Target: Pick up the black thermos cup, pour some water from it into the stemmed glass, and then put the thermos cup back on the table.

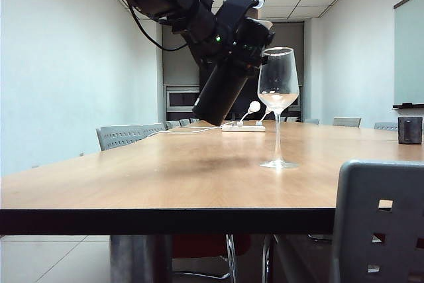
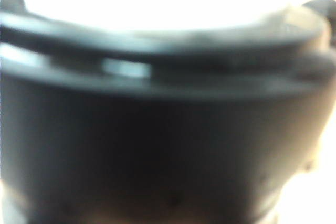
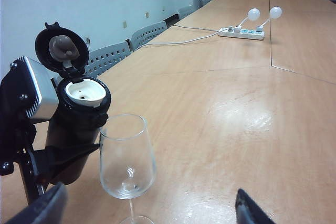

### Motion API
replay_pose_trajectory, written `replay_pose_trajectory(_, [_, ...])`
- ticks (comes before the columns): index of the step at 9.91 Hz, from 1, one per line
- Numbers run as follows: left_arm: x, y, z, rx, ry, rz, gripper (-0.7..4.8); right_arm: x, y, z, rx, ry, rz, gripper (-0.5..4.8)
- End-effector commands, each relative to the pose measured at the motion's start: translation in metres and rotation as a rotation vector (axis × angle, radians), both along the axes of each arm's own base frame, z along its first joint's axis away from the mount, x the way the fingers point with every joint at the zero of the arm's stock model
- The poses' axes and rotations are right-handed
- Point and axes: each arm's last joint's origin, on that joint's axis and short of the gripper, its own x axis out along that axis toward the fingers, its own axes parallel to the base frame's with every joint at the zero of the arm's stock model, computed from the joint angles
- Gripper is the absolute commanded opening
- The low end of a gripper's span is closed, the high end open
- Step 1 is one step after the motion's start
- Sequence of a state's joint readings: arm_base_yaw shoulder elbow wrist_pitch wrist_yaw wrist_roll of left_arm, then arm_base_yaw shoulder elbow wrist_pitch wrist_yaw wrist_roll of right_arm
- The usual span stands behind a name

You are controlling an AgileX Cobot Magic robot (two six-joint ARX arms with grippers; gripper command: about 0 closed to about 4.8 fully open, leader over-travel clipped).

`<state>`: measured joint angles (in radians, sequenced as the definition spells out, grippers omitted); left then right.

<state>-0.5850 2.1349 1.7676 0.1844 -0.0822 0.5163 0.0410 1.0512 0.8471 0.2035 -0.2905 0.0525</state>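
Grey chair back [image 1: 381, 223] nearest exterior camera, low right. Beyond it table [image 1: 132, 183], stemmed glass [image 1: 277, 107] upright on its foot right of middle. My left gripper [image 1: 248, 41] clamped on black thermos cup [image 1: 222, 94], held off table, tilted, top end just beside glass rim, lid flipped open, whitish spout showing. Left wrist view is a blur of dark flask body. My right gripper [image 3: 149, 205] high above table near glass, fingers [image 3: 252, 211] wide apart, holding nothing. White power strip [image 1: 243, 127] farther back.
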Motion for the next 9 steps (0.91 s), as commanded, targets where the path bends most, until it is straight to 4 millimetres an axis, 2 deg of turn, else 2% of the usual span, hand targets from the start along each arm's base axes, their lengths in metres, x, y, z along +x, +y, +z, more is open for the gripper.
replay_pose_trajectory(1, [-0.0009, 0.0045, 0.0312, -0.017, -0.161, 0.111, 1.85, -0.001, 0.0001, 0.0029, 0.004, -0.018, 0.005, 4.13])
replay_pose_trajectory(4, [-0.0008, 0.0041, 0.0403, 0.052, -0.224, 0.115, 1.84, -0.001, 0.0001, 0.0026, 0.005, -0.015, 0.005, 4.13])
replay_pose_trajectory(9, [-0.0001, 0.0054, 0.0399, 0.199, -0.282, 0.137, 1.84, -0.0011, 0.0003, 0.0025, 0.005, -0.014, 0.012, 4.13])
